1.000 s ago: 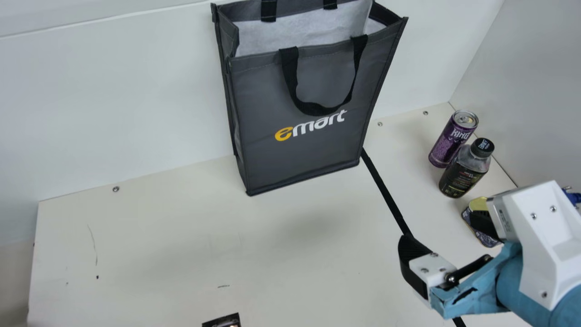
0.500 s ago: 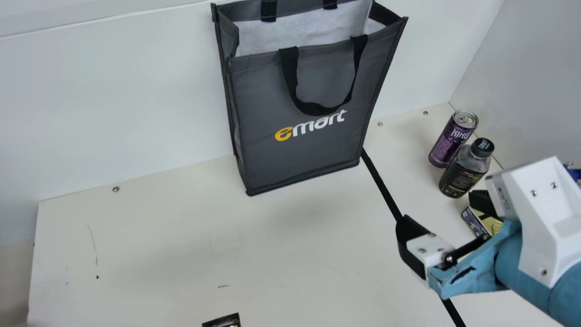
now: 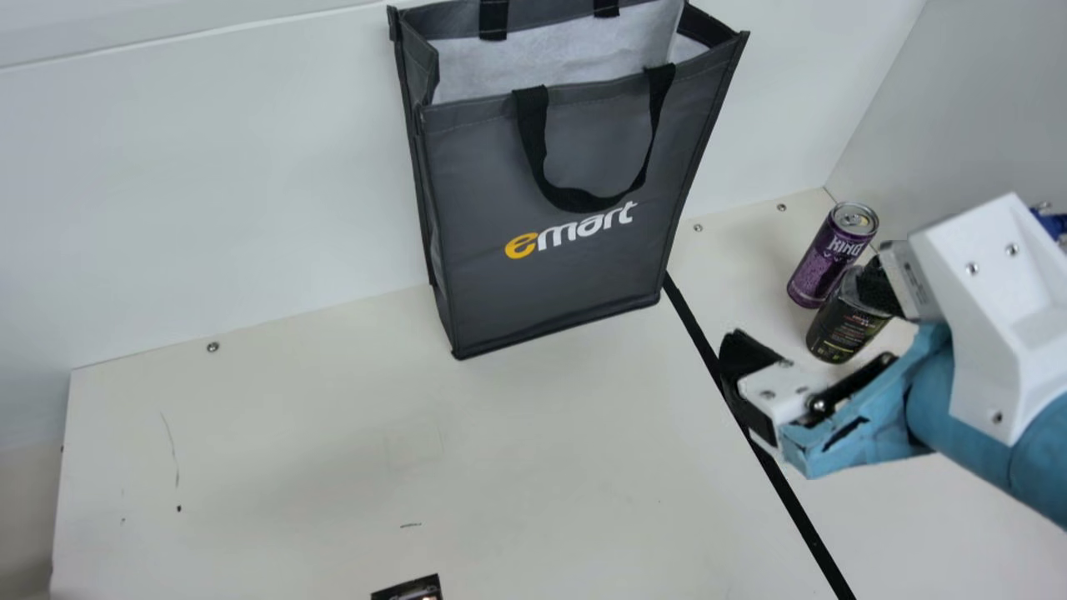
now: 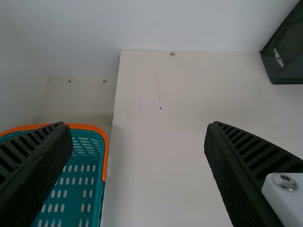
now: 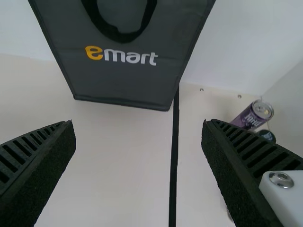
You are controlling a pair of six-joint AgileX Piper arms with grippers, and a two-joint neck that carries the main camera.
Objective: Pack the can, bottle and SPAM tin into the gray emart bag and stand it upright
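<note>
In the main view my right gripper (image 3: 804,312) stands open in front of the bottle (image 3: 849,325), one finger covering its cap. The purple can (image 3: 821,262) is upright just behind the bottle. Against the back wall the gray emart bag (image 3: 550,175) stands upright with its mouth spread. In the right wrist view my right gripper (image 5: 138,142) has empty space between wide-apart fingers; the can (image 5: 253,115) and the bottle's cap (image 5: 266,135) show beyond one finger. My left gripper (image 4: 138,142) is open and empty in the left wrist view, with the bag's corner (image 4: 286,61) farther off.
A teal basket with an orange rim (image 4: 105,142) sits beside the table in the left wrist view. A black strip (image 3: 800,508) crosses the table (image 3: 333,450) right of the bag. A small dark object (image 3: 410,588) lies at the main view's bottom edge.
My right gripper has moved farther back across the table, from over the SPAM tin to over the bottle's cap, still open. The tin has become hidden behind the arm. The bag, can and bottle have stayed put.
</note>
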